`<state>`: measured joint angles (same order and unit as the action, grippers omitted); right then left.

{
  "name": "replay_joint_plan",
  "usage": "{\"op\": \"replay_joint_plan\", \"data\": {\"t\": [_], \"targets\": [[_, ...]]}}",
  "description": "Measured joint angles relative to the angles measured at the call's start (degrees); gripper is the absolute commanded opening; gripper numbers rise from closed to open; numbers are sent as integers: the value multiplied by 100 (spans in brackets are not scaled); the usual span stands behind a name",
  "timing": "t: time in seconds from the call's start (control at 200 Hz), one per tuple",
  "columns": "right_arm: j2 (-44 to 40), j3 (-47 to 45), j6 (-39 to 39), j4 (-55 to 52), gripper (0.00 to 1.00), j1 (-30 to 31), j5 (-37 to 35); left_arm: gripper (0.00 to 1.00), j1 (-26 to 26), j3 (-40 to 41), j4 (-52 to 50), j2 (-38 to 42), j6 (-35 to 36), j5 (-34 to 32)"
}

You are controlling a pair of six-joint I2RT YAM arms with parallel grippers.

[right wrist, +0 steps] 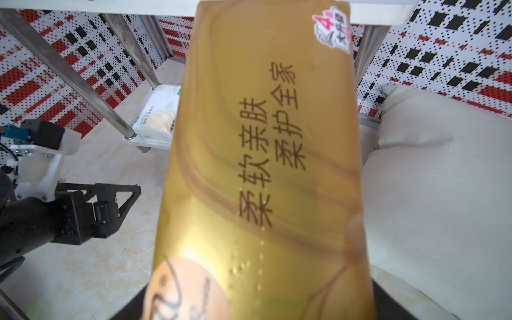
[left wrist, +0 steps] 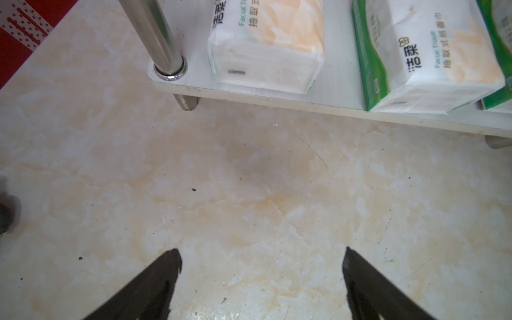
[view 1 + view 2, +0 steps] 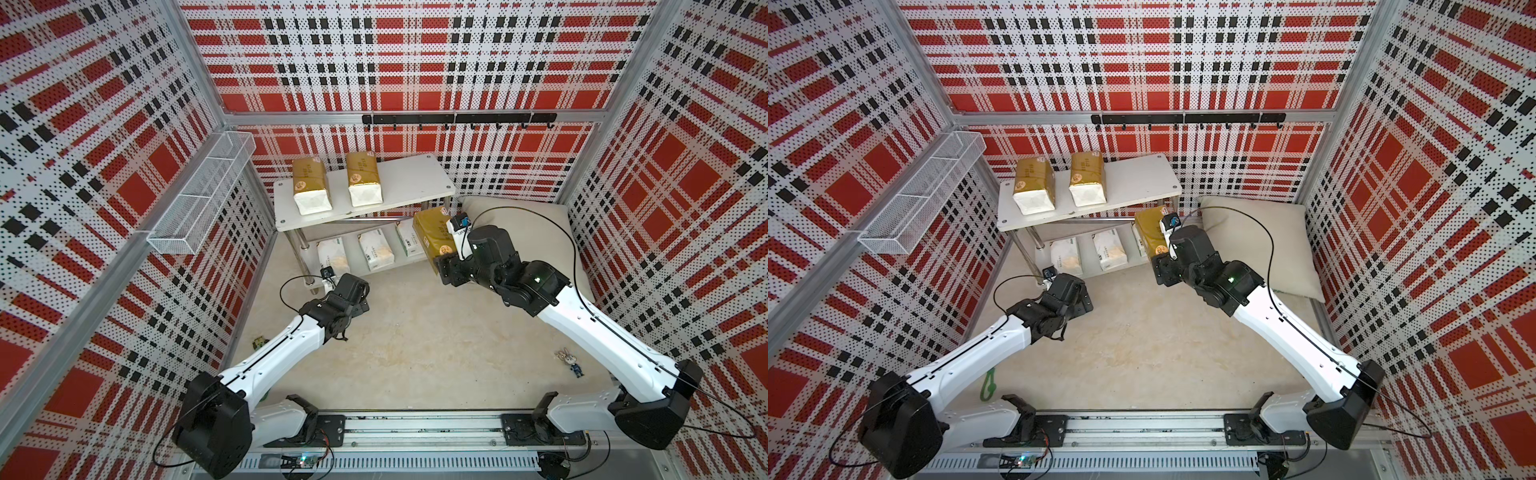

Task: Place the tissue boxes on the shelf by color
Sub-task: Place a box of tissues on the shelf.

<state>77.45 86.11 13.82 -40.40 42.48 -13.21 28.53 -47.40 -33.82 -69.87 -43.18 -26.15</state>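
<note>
Top views. The right gripper (image 3: 441, 266) is closed part-way on the third shiny gold soft tissue pack (image 3: 432, 236); its fingers are mostly hidden behind the pack and wrist. The pack hangs in the air just in front of the small two-tier shelf of white boards on chrome tube legs (image 3: 419, 183), level with the gap between its tiers. The bare stretch of the upper board lies up and ahead of the gripper, beyond the pack's far end. Two gold packs (image 3: 1034, 186) already sit on that board, off to the gripper's left. Three white packs with peach print and green labels (image 3: 1108, 249) fill the lower board. The large cream pillow (image 3: 1258, 249) lies to the gripper's right. The left gripper (image 3: 360, 307) is low over the beige marbled counter (image 3: 415, 340); its fingers are not readable here.

Left wrist. Left gripper (image 2: 261, 266) wide open, nothing between the black fingers (image 2: 166, 271). White packs straight ahead on the lower board, the third cut off at the frame edge.

Right wrist. The gold pack (image 1: 263, 166) fills the frame, long axis running straight away from the gripper toward the shelf; the upper board's edge sits above its far end. Judgement: lift to clear that edge first, then push forward. Right arm is the nearer. Contact points hidden.
</note>
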Motion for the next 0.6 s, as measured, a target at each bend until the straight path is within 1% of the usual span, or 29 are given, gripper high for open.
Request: {"op": "replay_joint_plan", "data": {"t": [0.356, 0.601], "targets": [[621, 817, -199, -48, 78, -295, 188, 96, 0, 0, 9, 0, -2, 13], [1123, 1569, -293, -63, 77, -533, 387, 96, 17, 11, 63, -4, -7, 31]]}}
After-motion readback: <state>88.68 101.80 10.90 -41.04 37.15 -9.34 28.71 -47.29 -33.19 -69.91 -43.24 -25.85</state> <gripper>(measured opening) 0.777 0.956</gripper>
